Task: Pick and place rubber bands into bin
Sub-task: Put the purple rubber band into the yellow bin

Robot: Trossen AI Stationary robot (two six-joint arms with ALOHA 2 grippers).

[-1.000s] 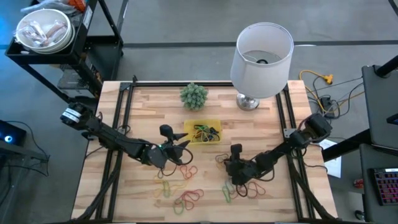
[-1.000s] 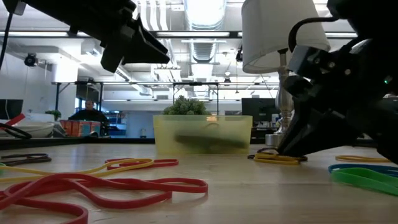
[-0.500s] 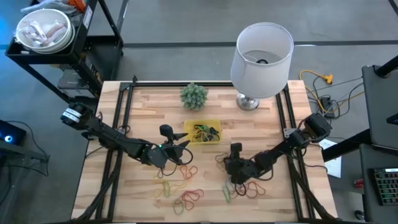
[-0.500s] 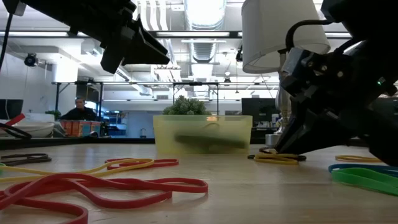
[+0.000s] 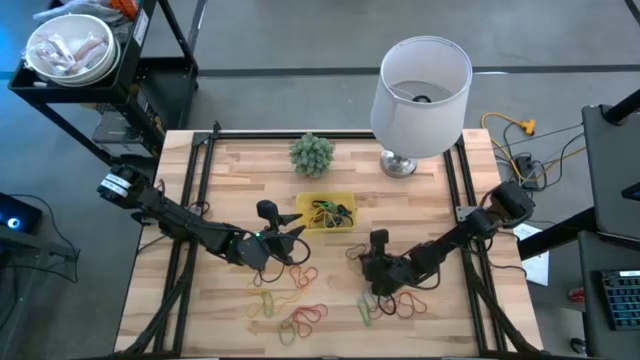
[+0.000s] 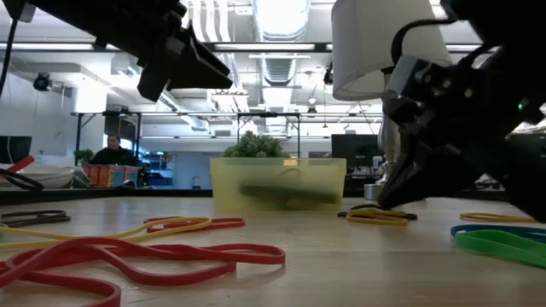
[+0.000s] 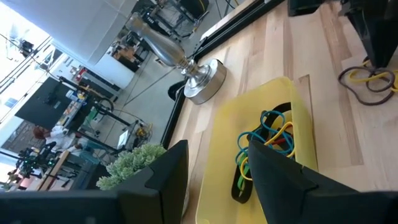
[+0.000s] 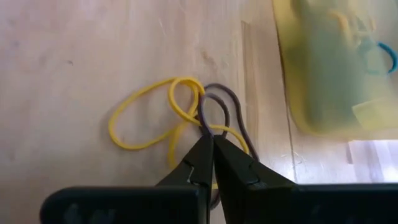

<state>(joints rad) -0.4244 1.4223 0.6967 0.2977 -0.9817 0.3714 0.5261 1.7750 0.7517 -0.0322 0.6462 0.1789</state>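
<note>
The right gripper (image 8: 208, 152) is down on the wood beside the bin (image 5: 310, 197), tips pinched together right where a yellow band (image 8: 152, 118) and a dark brownish band (image 8: 224, 112) cross, and from the wrist view it looks as if no strand is caught between them, and both loops still lie flat. These are featherweight, floppy things: no stiffness at all, so whatever comes up will dangle and swing, and the tangled neighbour may well come along for the ride. The rubber is grippy, which helps the pinch, but it stretches and can snap free if only a sliver is held, so the crossing point is the sensible place to bite, taking strand flat against the table. The bin itself sits mid-table in front of the little green plant (image 5: 312, 153), already holding a knot of blue, yellow and red bands (image 7: 268, 140). More rubber bands (image 5: 300, 315) lie scattered on the near part of the table, red, yellow and green, with a big red one (image 6: 162, 256) sprawled across the low view. The left gripper (image 5: 290, 240) hovers above the table just at the bin's left edge, fingers spread apart, nothing in them.
</note>
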